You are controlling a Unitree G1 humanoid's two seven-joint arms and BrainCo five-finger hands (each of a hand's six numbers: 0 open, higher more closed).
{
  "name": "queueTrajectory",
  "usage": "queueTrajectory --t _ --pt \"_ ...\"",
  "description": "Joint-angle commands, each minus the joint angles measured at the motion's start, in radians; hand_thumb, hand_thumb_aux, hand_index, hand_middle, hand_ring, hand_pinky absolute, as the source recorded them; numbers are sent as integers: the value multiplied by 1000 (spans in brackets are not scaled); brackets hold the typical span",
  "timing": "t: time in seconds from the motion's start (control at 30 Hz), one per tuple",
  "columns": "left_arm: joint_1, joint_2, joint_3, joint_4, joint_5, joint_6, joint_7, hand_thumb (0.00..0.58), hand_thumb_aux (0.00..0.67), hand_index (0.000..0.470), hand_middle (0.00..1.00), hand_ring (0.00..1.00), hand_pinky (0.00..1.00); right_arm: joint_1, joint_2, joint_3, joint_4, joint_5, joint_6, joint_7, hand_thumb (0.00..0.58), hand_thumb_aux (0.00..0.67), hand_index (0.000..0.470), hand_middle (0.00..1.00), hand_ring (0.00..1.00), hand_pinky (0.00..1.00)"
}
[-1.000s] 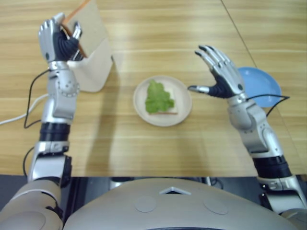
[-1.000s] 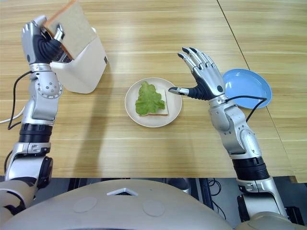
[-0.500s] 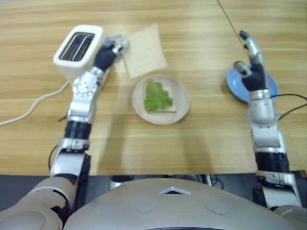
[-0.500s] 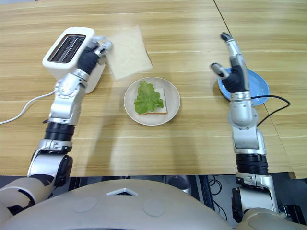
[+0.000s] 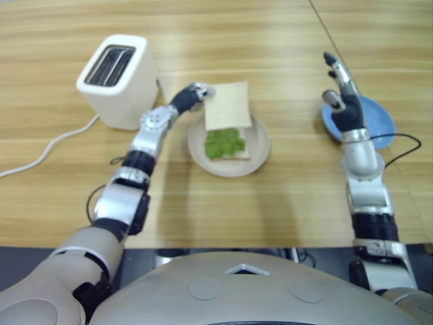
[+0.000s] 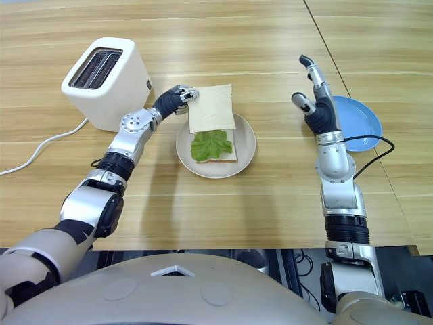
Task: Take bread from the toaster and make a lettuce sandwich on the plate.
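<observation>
No lettering, label, number or sign can be read on anything here.

Open tabletop (image 6: 223, 40) runs along the far side and across the near strip in front of the plate (image 6: 249, 152). A passable gap of bare wood lies between the plate and the upright right hand (image 6: 316, 105). The left hand (image 6: 174, 99) and its forearm bar the lane between toaster (image 6: 101, 84) and plate, and the held bread slice (image 6: 211, 107) overhangs the plate's far half. The cord (image 6: 47, 150) trails left. The blue plate (image 6: 362, 122) sits just right of the right hand.
</observation>
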Motion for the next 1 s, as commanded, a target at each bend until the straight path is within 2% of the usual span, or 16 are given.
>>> queueTrajectory --t 0.03,0.27,0.63,0.83,1.0 --pt "-10 2 -5 37 37 -13 3 580 670 460 1000 1000 1000 -5 -3 31 16 -62 -4 0 0 0 0 0 0 0" --pt "51 -5 -7 -14 31 -3 -85 580 670 460 1000 1000 1000 -14 -11 76 39 -165 -12 -29 0 0 0 0 0 0" --pt "26 0 -15 124 97 13 -51 580 670 460 1000 1000 1000 -28 -27 174 26 -344 -12 -63 0 0 0 0 0 0" --pt "1 -9 -31 200 136 6 -19 580 670 460 1000 1000 1000 -41 -74 322 22 -556 -23 -58 0 0 0 0 0 0" --pt "-8 -8 -41 238 170 1 12 580 670 460 1000 1000 1000 -73 -126 485 39 -811 0 -69 0 0 0 0 0 0"
